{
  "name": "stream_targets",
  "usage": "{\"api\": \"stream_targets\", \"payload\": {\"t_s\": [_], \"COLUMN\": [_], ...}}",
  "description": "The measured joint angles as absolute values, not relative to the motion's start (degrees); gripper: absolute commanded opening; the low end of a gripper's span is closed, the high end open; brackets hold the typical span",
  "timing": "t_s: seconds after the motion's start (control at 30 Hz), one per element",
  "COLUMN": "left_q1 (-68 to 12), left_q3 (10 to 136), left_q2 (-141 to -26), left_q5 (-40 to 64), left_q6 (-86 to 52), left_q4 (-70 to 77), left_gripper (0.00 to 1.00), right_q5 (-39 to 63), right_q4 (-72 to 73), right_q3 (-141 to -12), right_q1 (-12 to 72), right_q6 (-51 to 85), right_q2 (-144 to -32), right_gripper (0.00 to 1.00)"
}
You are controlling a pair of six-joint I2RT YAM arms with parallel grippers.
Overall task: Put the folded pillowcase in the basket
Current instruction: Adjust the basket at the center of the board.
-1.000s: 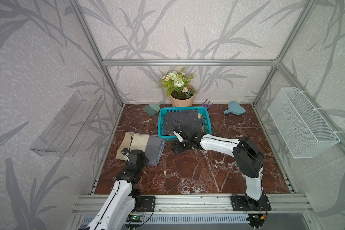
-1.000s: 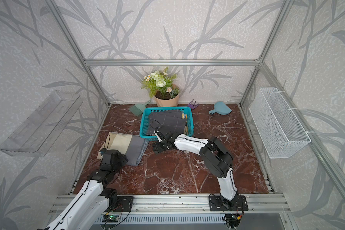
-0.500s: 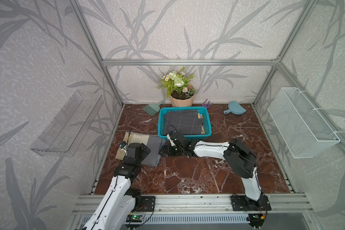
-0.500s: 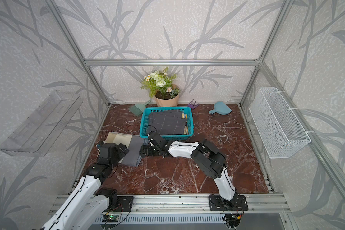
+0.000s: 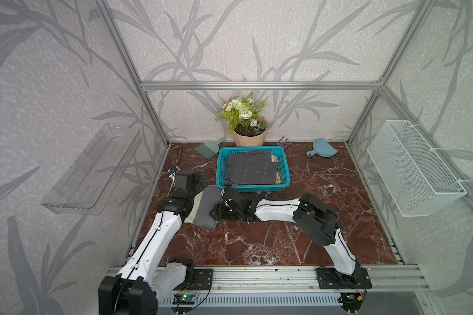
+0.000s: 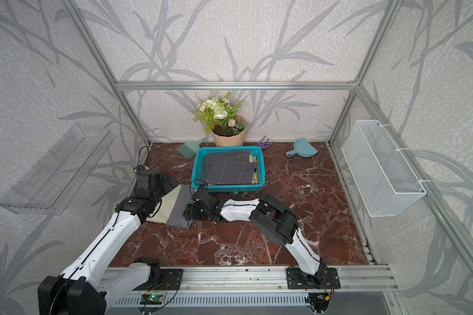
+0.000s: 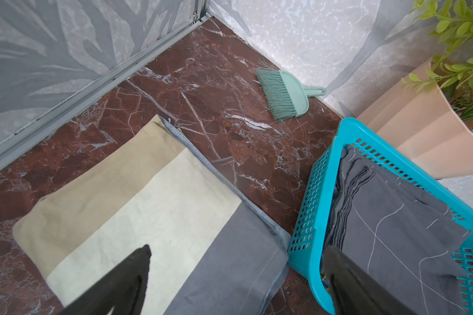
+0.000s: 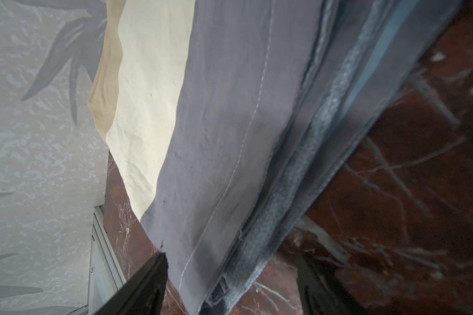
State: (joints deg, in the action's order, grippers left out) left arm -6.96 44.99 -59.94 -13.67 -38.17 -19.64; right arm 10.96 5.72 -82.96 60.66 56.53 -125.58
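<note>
From where I stand, bare marble floor (image 5: 257,240) lies on the near side of the basket (image 5: 253,188). Then come both arms, reaching in low.

The right gripper (image 8: 231,256) lies close to the floor just in front of the basket's near left corner. Its jaws stand apart astride the stitched grey edge of the folded pillowcase (image 5: 205,207). I see no pinch on the cloth yet.

The pillowcase, cream at one end and grey at the other, lies flat on the marble. It sits just beside the basket's left wall, its grey end nearly touching the corner.

Above it, a little further left of the basket, hangs the left gripper (image 7: 238,248). It is spread wide, with nothing between its fingers.

The basket itself already holds a dark checked cloth (image 5: 250,169), folded and lying flat inside. Beyond it, a flower pot (image 5: 249,136) stands against the back wall, with a small green brush (image 5: 208,148) behind the basket's far left corner.

So, as I judge it, the job is barely begun. The pillowcase must be gripped, lifted over the rim and laid on what is already there.
</note>
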Motion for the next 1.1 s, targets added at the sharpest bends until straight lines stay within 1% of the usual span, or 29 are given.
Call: {"api": "stream_targets", "payload": {"t_s": [0.03,0.07,0.13,0.17,0.27,0.53,0.63,0.87,1.0,1.1], "left_q1": [-6.8,-6.7,-6.4,-6.2,-5.4,-3.8,-3.6,-3.2,-3.3,-3.3], "left_q3": [45.0,45.0,45.0,45.0,45.0,45.0,45.2,46.7,46.7,46.7], "left_q2": [-60.2,-60.4,-60.6,-60.7,-60.9,-61.1,-61.4,-62.9,-63.6,-64.2], "left_q5": [-13.7,-13.8,-13.9,-13.9,-14.1,-14.1,-14.1,-14.0,-13.6,-12.9], "left_q6": [-37.9,-37.7,-37.2,-37.0,-36.5,-35.7,-35.5,-35.5,-35.5,-35.6], "left_q4": [-19.6,-19.6,-19.6,-19.6,-19.4,-18.7,-18.6,-17.8,-17.2,-16.8], "left_gripper": [1.0,1.0,1.0,1.0,1.0,1.0,1.0,1.0,1.0,1.0], "right_q5": [11.0,11.0,11.1,11.2,11.3,15.5,17.5,20.2,19.6,18.9], "right_q4": [5.4,5.1,4.7,4.4,4.3,6.2,8.1,11.4,13.0,11.8], "right_q3": [-83.5,-84.1,-85.0,-85.4,-85.6,-85.3,-83.2,-70.7,-59.7,-51.7], "right_q1": [60.8,61.0,61.2,61.3,61.3,61.2,61.2,61.2,60.2,57.5], "right_q6": [56.9,57.1,57.3,57.4,58.1,59.4,60.5,64.1,65.4,65.4], "right_q2": [-125.9,-126.3,-127.1,-127.5,-128.4,-129.0,-128.2,-120.4,-112.0,-104.4], "right_gripper": [0.65,0.56,0.37,0.25,0.0,0.0,0.0,0.0,0.0,0.0]}}
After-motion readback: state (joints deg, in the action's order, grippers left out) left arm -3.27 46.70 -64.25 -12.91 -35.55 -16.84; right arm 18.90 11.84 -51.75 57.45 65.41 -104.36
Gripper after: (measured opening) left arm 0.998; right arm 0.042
